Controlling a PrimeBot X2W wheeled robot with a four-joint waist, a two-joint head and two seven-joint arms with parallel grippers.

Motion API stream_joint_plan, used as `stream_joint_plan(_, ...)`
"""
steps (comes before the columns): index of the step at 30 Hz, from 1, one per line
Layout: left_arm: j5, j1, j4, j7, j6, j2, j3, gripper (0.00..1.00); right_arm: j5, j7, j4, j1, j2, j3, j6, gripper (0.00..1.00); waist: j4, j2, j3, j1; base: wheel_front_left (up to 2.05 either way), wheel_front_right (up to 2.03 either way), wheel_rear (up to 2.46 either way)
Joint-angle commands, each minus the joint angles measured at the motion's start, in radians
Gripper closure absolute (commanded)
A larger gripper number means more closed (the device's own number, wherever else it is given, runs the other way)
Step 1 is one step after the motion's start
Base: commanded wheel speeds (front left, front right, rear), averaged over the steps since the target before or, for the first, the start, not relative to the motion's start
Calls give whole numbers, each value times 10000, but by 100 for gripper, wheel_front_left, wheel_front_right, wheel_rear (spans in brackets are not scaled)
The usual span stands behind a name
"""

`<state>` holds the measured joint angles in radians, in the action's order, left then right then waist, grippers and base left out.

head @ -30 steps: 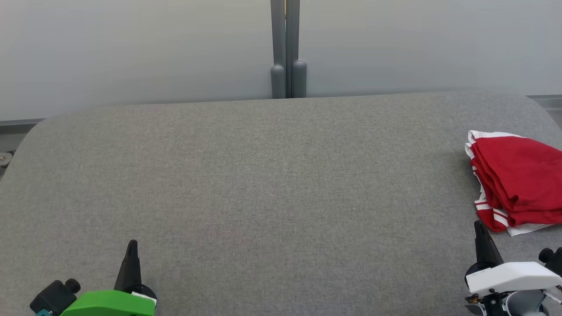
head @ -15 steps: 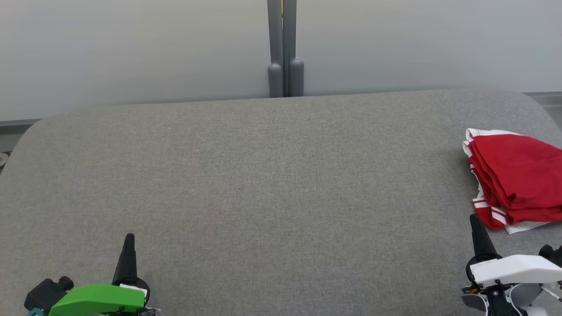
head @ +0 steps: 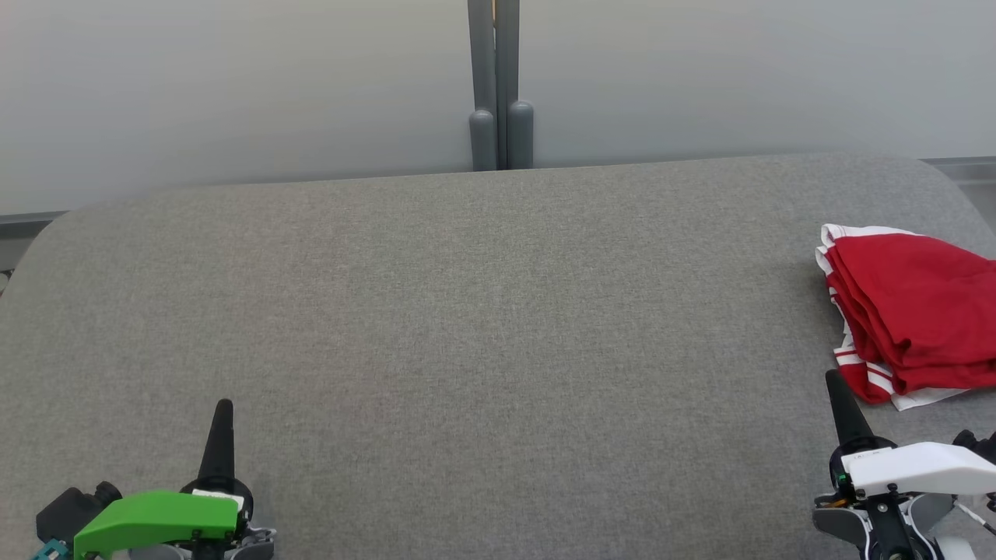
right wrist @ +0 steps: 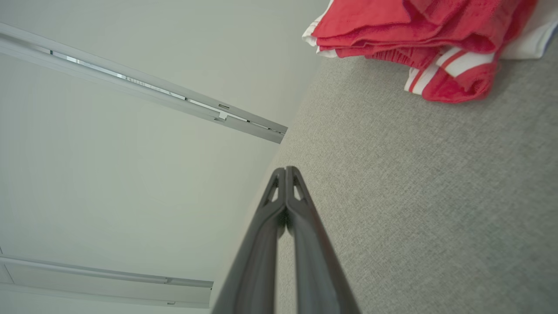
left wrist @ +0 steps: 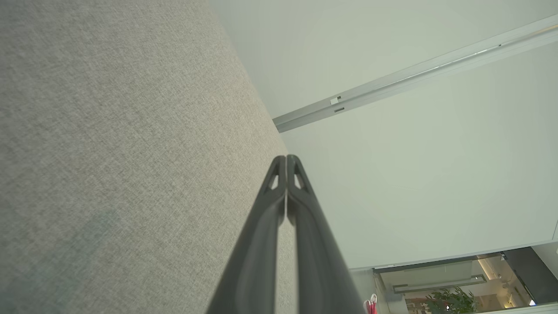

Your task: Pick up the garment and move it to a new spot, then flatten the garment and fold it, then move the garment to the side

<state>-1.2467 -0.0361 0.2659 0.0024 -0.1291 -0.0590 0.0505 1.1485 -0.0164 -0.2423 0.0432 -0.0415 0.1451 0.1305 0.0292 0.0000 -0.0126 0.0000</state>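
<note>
Pressed together and empty, my left gripper (head: 222, 412) hangs over the near left corner of the grey fabric worktop (head: 482, 311). Beyond its far edge stands a pale wall (head: 233, 93) with two grey posts side by side. My right gripper (head: 836, 389), likewise closed on nothing, is at the near right corner, just short of the one folded red garment (head: 918, 311) at the right edge.

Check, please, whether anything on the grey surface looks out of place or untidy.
Only a small thing: the red garment at the right end of the grey surface is folded loosely, its layers uneven, with a striped hem and a white corner sticking out on the near side. Nothing is spilled or damaged.
</note>
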Motion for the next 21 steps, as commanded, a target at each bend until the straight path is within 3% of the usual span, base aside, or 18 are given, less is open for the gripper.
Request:
stream_joint_plan(1, -275, -276, -100, 77, -17, -29, 60, 100, 344, -85, 101, 194, -71, -23, 7, 100, -11, 0, 6, 0, 0, 0, 0)
stream_joint_plan(21, -1875, -510, -169, 529, -22, 0, 273, 100, 2367, -547, 83, 413, -91, -119, 6, 100, -128, 0, 69, 0, 0, 0, 0)
